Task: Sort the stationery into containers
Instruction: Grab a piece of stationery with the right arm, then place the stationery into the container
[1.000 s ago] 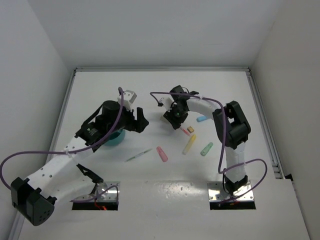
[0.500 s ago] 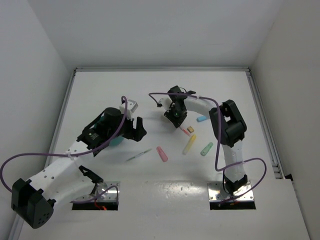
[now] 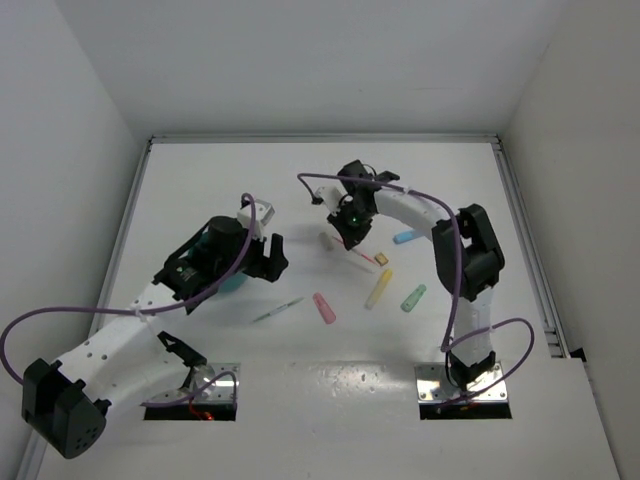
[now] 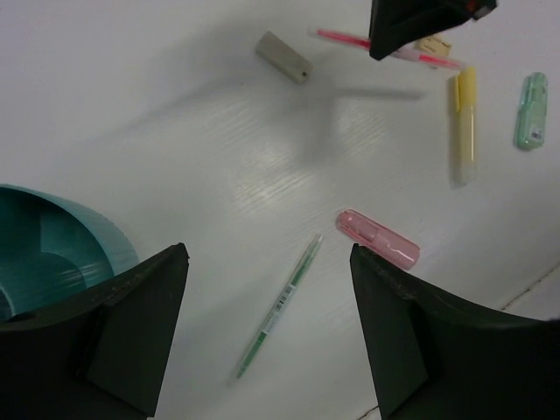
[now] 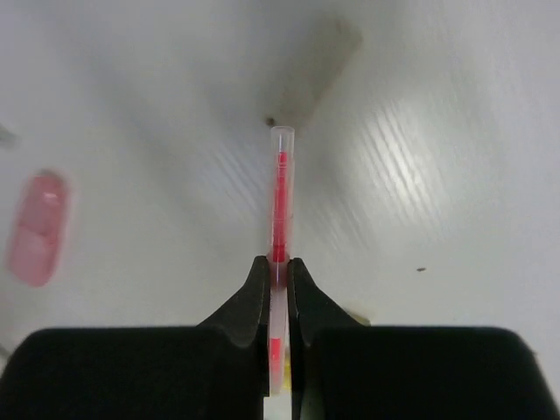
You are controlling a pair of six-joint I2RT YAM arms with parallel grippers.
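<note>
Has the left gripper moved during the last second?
Yes. The left gripper has come down in the top view, closer to the green pen, which has stayed in place.

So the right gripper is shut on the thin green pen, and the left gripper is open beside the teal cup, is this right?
Not quite: the right gripper is shut on the thin pink pen, as the right wrist view shows. The thin green pen lies free on the table. The left gripper is indeed open beside the teal cup.
</note>
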